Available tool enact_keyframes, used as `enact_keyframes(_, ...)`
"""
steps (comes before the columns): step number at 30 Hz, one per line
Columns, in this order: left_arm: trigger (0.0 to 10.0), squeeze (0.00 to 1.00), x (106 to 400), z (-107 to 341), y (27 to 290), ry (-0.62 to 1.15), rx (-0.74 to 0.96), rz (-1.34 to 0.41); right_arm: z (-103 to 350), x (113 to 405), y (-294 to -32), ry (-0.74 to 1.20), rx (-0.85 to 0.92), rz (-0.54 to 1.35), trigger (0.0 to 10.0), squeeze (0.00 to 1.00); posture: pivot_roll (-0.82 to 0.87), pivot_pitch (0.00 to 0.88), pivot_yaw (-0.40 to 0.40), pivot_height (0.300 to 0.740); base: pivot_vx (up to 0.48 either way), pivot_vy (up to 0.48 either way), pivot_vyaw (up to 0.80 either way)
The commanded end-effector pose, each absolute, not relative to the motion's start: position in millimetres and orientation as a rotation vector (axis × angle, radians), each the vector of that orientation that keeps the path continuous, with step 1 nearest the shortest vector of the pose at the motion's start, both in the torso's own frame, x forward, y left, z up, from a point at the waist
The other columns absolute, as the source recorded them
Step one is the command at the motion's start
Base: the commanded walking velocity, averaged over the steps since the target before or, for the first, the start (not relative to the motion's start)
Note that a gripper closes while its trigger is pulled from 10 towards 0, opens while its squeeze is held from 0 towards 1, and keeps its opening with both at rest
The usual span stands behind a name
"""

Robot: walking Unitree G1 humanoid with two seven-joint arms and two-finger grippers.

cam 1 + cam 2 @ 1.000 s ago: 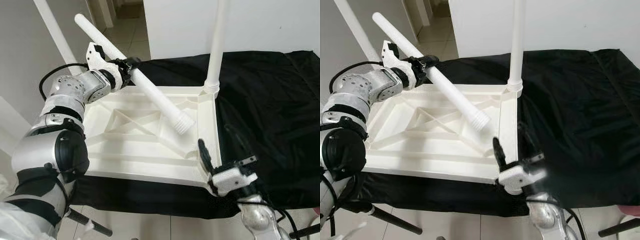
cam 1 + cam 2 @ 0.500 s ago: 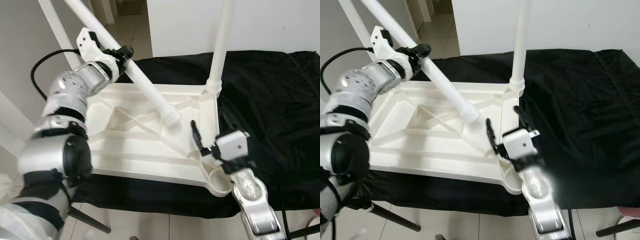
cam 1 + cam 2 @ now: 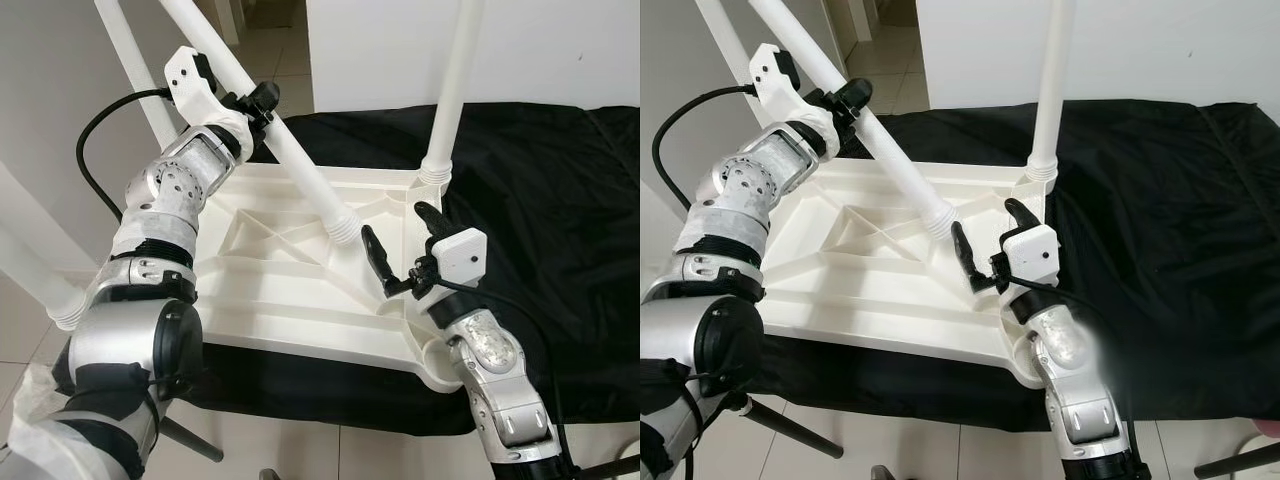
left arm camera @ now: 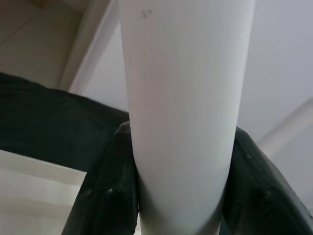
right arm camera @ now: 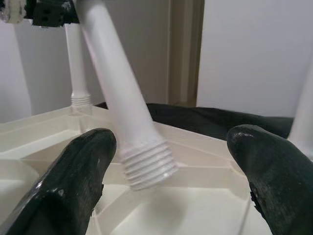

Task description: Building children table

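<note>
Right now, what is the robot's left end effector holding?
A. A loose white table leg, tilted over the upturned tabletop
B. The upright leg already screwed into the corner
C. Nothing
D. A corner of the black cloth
A: the left end effector is clamped around the tilted white leg, whose threaded end hangs over the tabletop.

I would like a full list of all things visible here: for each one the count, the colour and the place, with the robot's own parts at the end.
upturned plastic tabletop: one, cream white, lying underside up on the black cloth.
screwed-in table legs: three, white, standing upright at the tabletop's two far corners and its near left corner.
loose threaded table leg: one, white, slanted, threaded end low over the tabletop's ribs.
black cloth: one, black, spread under the tabletop.
tiled floor: pale beige, beyond and below.
left gripper: black fingers, clamped around the loose leg.
right gripper: black fingers, spread open beside the threaded end.
</note>
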State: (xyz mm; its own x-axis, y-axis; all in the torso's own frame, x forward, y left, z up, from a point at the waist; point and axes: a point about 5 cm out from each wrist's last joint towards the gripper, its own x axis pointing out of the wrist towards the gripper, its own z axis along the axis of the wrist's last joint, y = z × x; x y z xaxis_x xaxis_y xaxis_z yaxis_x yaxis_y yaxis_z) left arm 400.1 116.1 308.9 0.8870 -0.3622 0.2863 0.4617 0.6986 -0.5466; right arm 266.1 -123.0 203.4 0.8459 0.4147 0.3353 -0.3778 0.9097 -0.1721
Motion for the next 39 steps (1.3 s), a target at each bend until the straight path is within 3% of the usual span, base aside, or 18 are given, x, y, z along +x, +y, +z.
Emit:
enact_keyframes(1,10.0,0.0,391,320,109,-0.244,-0.594,-0.553,205,265,-115,-0.37,-0.071,0.468,10.0,0.0,-0.13,0.056,0.112,0.74,0.0,0.0,0.0)
enact_keyframes(26,10.0,0.0,344,317,56,-0.393,-0.335,-0.635,224,296,-100,-0.26,-0.248,0.412,10.0,0.0,-0.11,0.042,0.09,0.74,0.0,0.0,0.0)
enact_keyframes(39,10.0,0.0,327,319,34,-0.431,-0.308,-0.686,218,312,-96,-0.19,-0.322,0.383,10.0,0.0,-0.11,0.029,0.083,0.74,0.0,0.0,0.0)
